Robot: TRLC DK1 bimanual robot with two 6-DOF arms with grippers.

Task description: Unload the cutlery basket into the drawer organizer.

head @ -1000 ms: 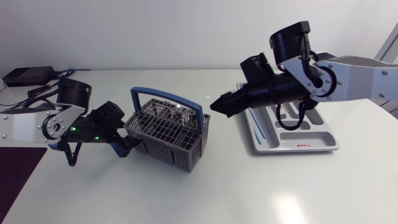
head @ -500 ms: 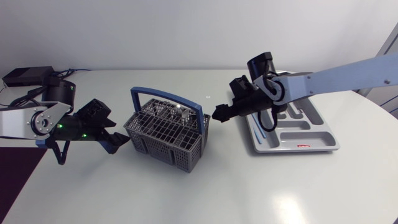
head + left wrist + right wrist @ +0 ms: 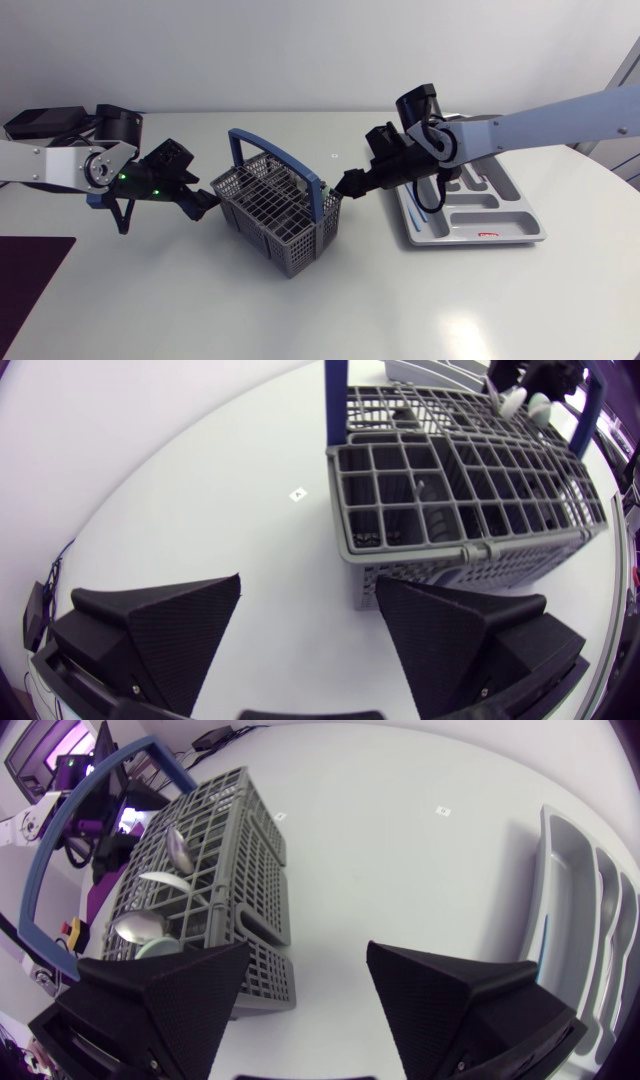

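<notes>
As seen from overhead, grey cutlery basket [image 3: 280, 215] upright near the middle of the worktop [image 3: 300, 310], turned cornerwise, blue handle [image 3: 270, 148] arched high across it. Several spoons [image 3: 140, 927] standing bowl-up in the cells at the end nearer the right arm; contents of the remaining cells hard to make out. Left tool [image 3: 203, 200] low at the basket's left corner, wedge fingers spread wide and holding nothing. From its own camera, left tool [image 3: 308, 582] with the basket's corner just ahead of the gap and close to one fingertip, contact impossible to judge. Right tool [image 3: 345, 185] at the opposite end, just beside the rim near the foot of the handle, fingers also apart and empty. From its wrist camera, right tool [image 3: 308, 950] with one finger overlapping the basket's near corner and the other over bare worktop. Grey drawer organizer [image 3: 470, 240] flat on the worktop beneath the right arm, well apart from the basket, long compartments side by side. Small white mark [image 3: 332, 155] on the worktop between basket and organizer, toward the far side. Black box [image 3: 45, 120] near the far left edge, behind the left arm.
</notes>
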